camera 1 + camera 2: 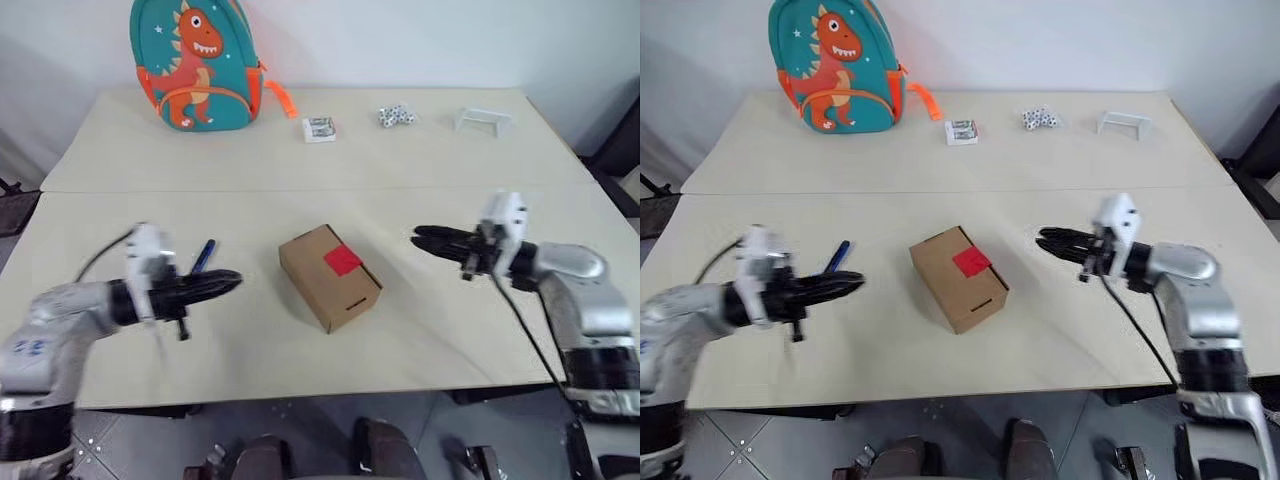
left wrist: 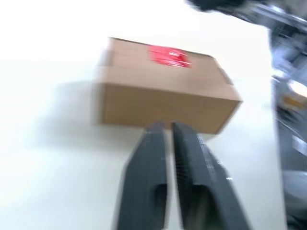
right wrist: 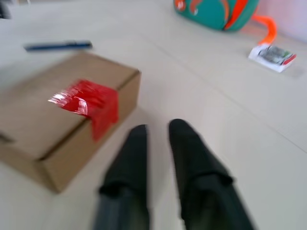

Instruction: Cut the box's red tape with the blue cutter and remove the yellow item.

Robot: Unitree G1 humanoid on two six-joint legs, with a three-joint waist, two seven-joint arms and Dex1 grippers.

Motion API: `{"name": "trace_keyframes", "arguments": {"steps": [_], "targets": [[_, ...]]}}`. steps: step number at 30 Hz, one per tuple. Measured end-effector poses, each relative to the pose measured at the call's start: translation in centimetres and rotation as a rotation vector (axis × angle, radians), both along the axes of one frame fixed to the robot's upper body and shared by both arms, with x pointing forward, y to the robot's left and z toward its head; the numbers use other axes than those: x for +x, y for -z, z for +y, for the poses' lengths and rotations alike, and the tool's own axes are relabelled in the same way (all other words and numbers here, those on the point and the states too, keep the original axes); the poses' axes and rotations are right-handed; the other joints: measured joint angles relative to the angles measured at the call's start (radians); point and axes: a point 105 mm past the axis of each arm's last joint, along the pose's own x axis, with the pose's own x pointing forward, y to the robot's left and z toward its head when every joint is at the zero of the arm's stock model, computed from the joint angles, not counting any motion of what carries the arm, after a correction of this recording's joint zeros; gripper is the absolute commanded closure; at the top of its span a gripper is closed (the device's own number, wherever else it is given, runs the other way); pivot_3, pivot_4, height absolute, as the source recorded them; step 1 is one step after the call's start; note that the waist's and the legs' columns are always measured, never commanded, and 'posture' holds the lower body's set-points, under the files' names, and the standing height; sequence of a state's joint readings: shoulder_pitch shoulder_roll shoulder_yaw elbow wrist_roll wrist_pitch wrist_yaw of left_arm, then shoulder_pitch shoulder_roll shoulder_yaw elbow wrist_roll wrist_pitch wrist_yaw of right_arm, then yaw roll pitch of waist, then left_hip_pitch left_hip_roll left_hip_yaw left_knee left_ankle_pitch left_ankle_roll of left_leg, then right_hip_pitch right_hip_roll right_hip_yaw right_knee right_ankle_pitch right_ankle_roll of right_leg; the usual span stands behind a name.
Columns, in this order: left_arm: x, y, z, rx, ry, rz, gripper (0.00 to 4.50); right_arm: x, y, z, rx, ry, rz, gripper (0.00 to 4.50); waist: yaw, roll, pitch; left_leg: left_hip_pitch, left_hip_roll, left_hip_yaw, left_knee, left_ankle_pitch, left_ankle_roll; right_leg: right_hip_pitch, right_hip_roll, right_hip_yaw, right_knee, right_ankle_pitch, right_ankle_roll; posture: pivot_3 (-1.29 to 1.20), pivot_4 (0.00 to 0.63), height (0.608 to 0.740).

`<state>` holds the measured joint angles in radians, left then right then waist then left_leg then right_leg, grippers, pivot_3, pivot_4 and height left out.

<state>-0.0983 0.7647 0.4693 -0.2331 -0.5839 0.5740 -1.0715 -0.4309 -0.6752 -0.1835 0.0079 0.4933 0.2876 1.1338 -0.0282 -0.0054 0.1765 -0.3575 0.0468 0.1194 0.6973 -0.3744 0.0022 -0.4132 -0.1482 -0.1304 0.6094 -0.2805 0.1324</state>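
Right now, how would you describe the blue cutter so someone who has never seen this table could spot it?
Start at the box mid-table. To its left, beside the left gripper, the blue cutter lies flat on the table. It is the one slim blue pen-shaped thing there.

Left tool and right tool point inward, level; fingers slightly parted, both empty.
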Motion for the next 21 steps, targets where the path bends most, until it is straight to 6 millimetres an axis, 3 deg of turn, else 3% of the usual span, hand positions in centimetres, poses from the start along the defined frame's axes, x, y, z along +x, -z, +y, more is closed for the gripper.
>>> {"name": "trace_keyframes", "arguments": {"steps": [5,8,11,14,17,21], "targets": [[-2.4,3.0,8.6,0.023,-0.325,0.076,1.61,-3.5,-1.5,2.2,0.090,-0.124,-0.095,0.94,0.000,0.001,0.001,0.003,0.001,0.000,0.000,-0.002,0.002,0.000,0.000,0.002,0.001,-0.001,-0.002,0.00,0.150,0.740],[-3.3,3.5,10.6,0.042,-0.410,0.074,0.76,-4.6,-2.5,2.7,0.100,-0.166,-0.150,0.01,0.013,0.000,0.000,0.002,0.001,-0.001,0.001,-0.004,0.003,0.000,-0.001,0.002,0.000,-0.001,-0.002,0.00,0.150,0.740],[-5.0,4.1,13.7,0.037,-0.562,0.090,0.04,-7.0,-2.9,3.5,0.118,-0.280,-0.182,0.00,0.021,0.000,0.000,0.003,0.001,-0.001,0.001,-0.008,0.002,-0.001,-0.001,0.000,0.001,-0.001,-0.002,0.00,0.150,0.740],[-5.8,5.0,14.4,0.050,-0.613,0.125,0.04,-7.8,-3.9,4.3,0.117,-0.312,-0.252,0.00,0.024,0.000,0.000,0.004,0.001,0.000,0.001,-0.009,0.003,-0.001,-0.001,0.000,0.001,-0.001,-0.002,0.00,0.150,0.740],[-6.6,6.1,13.8,0.053,-0.613,0.189,0.04,-8.3,-3.9,4.6,0.097,-0.339,-0.282,0.00,0.025,0.000,0.000,0.004,0.002,0.000,0.001,-0.010,0.003,-0.001,-0.001,-0.001,0.000,-0.001,-0.002,0.00,0.150,0.740],[-5.2,5.4,12.2,0.055,-0.592,0.185,0.04,-7.8,-3.5,4.2,0.076,-0.320,-0.275,0.00,0.029,-0.001,0.000,0.004,0.002,0.000,0.002,-0.009,0.003,-0.001,-0.001,0.000,0.001,-0.001,-0.002,0.00,0.150,0.740]]}}
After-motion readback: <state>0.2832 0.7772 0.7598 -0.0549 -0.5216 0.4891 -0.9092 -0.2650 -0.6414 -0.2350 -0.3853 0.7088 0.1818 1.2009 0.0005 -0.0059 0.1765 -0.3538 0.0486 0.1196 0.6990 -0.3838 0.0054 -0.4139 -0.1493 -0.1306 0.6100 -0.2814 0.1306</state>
